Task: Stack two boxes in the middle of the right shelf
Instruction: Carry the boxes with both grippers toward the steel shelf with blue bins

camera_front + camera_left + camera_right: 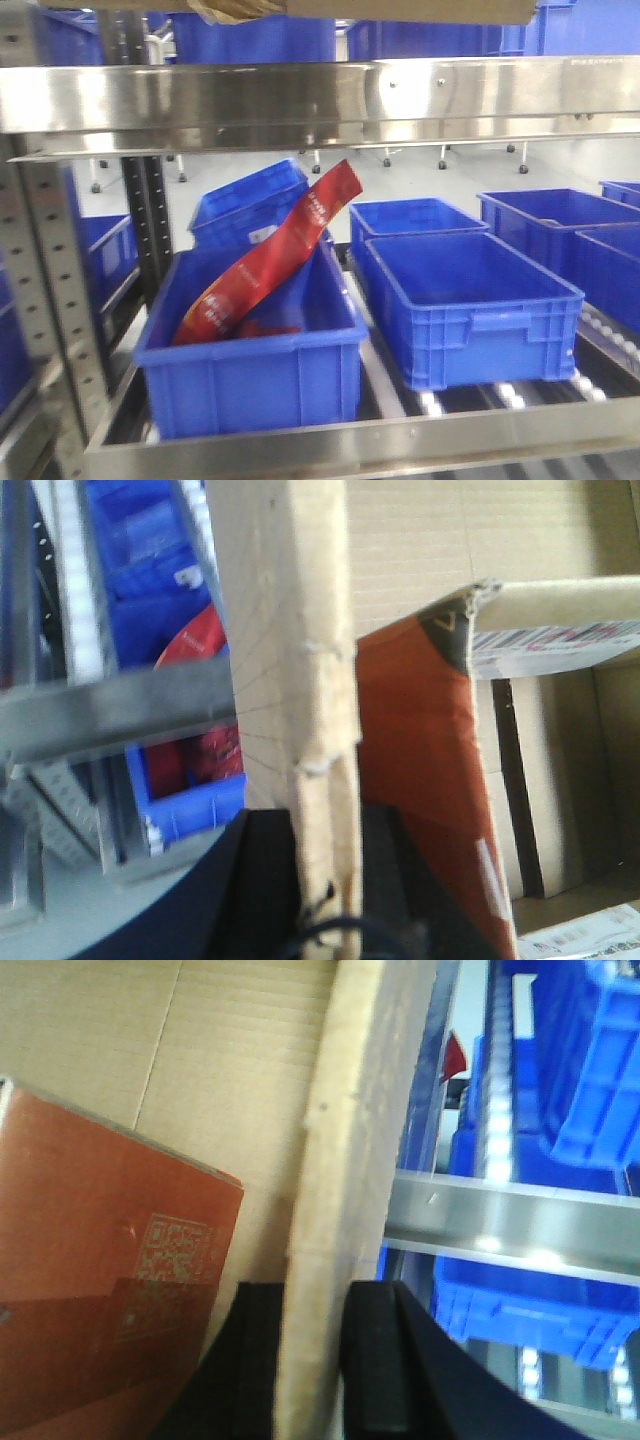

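The left gripper (328, 890) has its fingers clamped on one upright wall of the open box (285, 630), one finger inside and one outside. The right gripper (315, 1360) pinches another wall the same way, so the box hangs between the two arms. Its cardboard is plain brown and corrugated, with a thick, frayed top edge. A red-brown carton (90, 1290) with a printed code lies inside. In the front view only the box's underside shows, at 12 o'clock, just above the shelf (300, 100), with a strip of background visible between them, so it is apparently not yet set down. Whether it is already over the shelf cannot be told. The step in hand looks like carrying a box to the shelf. The next move calls for both arms to go forward and down together, level, and let go only once the box rests there. No second box shows. Beyond, blue bins (250, 380) sit at 7 and 4 o'clock.
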